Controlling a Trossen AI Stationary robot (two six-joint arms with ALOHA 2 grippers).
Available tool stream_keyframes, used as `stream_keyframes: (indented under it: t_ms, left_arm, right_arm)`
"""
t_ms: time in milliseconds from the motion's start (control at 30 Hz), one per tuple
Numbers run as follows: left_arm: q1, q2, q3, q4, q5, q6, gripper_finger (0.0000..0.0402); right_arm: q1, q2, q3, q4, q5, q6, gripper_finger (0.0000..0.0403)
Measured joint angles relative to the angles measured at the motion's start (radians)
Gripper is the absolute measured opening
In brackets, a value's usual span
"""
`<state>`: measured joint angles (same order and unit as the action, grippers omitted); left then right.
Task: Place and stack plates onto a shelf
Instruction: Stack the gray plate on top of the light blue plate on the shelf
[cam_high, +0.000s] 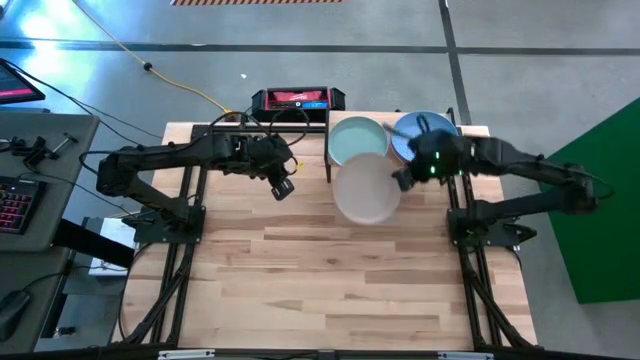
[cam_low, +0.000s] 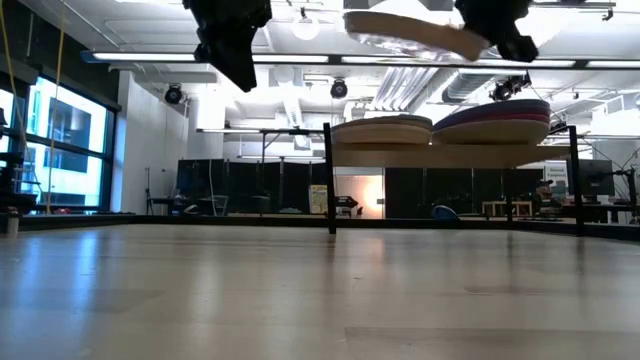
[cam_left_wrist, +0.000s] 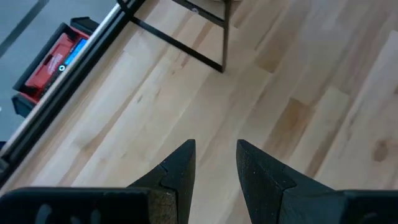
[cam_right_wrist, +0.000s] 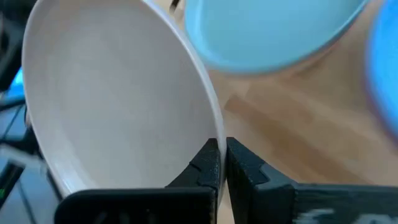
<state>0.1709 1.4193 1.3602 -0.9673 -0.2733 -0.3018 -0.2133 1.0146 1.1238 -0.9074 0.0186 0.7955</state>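
Observation:
My right gripper (cam_high: 405, 178) is shut on a beige plate (cam_high: 365, 187), held in the air in front of the shelf (cam_low: 450, 155). On the shelf stand two stacks of plates: the left one (cam_low: 380, 130) is topped by a mint green plate (cam_high: 357, 140), the right one (cam_low: 495, 120) by a blue plate (cam_high: 420, 128). The held plate shows high up in the low view (cam_low: 415, 35), above the stacks. My left gripper (cam_high: 283, 187) hangs open and empty above the table, left of the shelf; it also shows in its wrist view (cam_left_wrist: 216, 155). My right gripper pinches the beige plate's rim (cam_right_wrist: 214, 134) between its two fingers, one on the plate's inner side and one on its underside. The fingers come from the table's right side. The plate is lifted clear and tilted, its open side up.
A red and black device (cam_high: 297, 99) lies just beyond the table's far edge. The shelf's thin black legs (cam_low: 329, 180) stand on the tabletop at the back. The bare wooden tabletop (cam_high: 340, 280) stretches toward the near edge.

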Motion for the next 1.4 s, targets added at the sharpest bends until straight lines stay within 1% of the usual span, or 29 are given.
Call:
stream_keyframes:
  t_ms: [167, 333, 433, 500, 767, 933, 1133, 1400]
  left_arm:
    - [0.032, 0.0, 0.0, 0.0, 0.0, 0.041, 0.0104]
    - [0.057, 0.0, 0.0, 0.0, 0.0, 0.071, 0.0104]
    - [0.07, 0.0, 0.0, 0.0, 0.001, 0.097, 0.0104]
    - [0.077, 0.0, 0.0, 0.0, 0.001, 0.124, 0.0104]
    - [0.098, 0.0, 0.0, 0.0, 0.001, 0.198, 0.0104]
    - [0.099, 0.0, 0.0, 0.0, 0.001, 0.236, 0.0104]
    - [0.099, 0.0, 0.0, 0.0, 0.001, 0.25, 0.0104]
    - [0.099, 0.0, 0.0, 0.0, 0.001, 0.262, 0.0104]
  right_arm:
    - [-0.193, 0.068, 0.095, -0.009, -0.071, -0.108, 0.0]
    - [-0.369, 0.172, 0.163, -0.023, -0.152, -0.195, 0.0]
    - [-0.451, 0.24, 0.21, -0.052, -0.176, -0.23, 0.0]
    - [-0.486, 0.284, 0.245, -0.055, -0.194, -0.242, 0.0]
    - [-0.528, 0.457, 0.411, -0.116, -0.21, -0.308, 0.0]
    - [-0.535, 0.535, 0.454, -0.16, -0.206, -0.332, 0.0]
    - [-0.558, 0.577, 0.459, -0.214, -0.219, -0.345, 0.0]
    - [-0.588, 0.579, 0.457, -0.24, -0.237, -0.344, 0.0]
